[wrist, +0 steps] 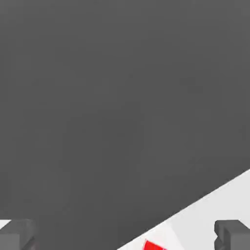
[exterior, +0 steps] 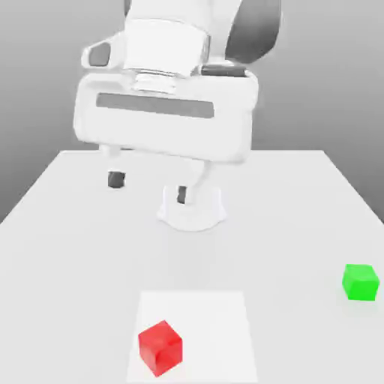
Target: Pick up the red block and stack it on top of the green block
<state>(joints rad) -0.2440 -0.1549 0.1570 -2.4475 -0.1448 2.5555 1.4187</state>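
exterior view shows our gripper (exterior: 148,187) hanging high over the far middle of the table (exterior: 67,225), fingers spread wide with nothing between them. from it, the red block (exterior: 160,348) lies toward six o'clock, near the front edge, resting on a paler square patch (exterior: 217,330). being a cube, it has no long axis, though it sits turned so a corner faces us. we judge the coming move to be a reach toward six and down. the green block (exterior: 361,282) sits at about four o'clock from the gripper, well apart from the red. nothing stands between us and either block. in the hand view, a sliver of the red block (wrist: 155,245) peeks between our fingertips (wrist: 233,233).
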